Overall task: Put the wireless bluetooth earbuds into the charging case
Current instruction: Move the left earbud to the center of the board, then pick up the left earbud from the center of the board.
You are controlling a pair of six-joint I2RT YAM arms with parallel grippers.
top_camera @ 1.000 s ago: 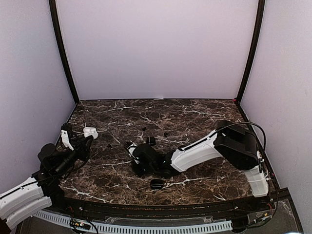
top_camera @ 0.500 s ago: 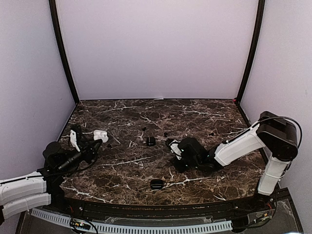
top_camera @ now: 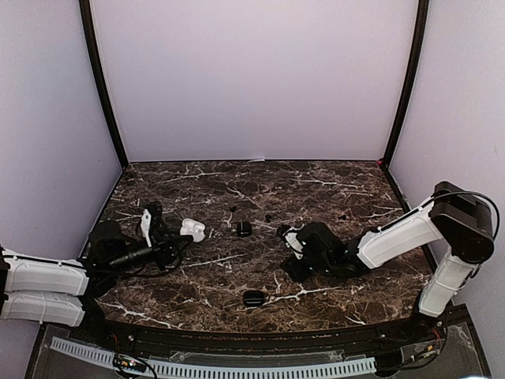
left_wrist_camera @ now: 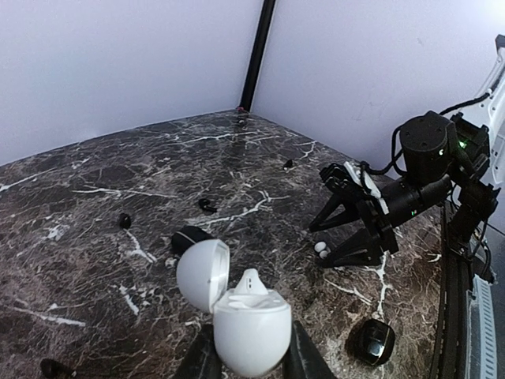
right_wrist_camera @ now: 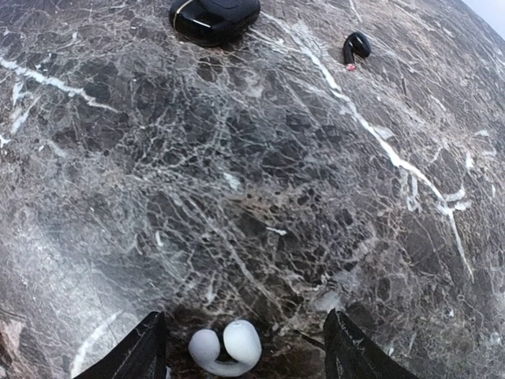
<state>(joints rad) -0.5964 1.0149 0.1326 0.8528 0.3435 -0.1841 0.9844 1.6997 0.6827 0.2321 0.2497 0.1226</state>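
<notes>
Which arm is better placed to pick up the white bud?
Right. The right gripper, open, straddles the white bud on the table; the left gripper holds the open white case.

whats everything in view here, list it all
white case: 1, white, lid open, held in the left gripper on the left side of the table
white buds: 2, white, one on the table between the right gripper's fingers, one looks seated in the white case
black cases: 2, black, one mid-table, one near the front edge
black buds: at least 4, black, scattered loose over the middle and far table
table: 1, dark marble with white veins
walls: pale lilac, black corner posts
left gripper: 1, black, shut on the white case
right gripper: 1, black, open, down at the table around a white bud
</notes>
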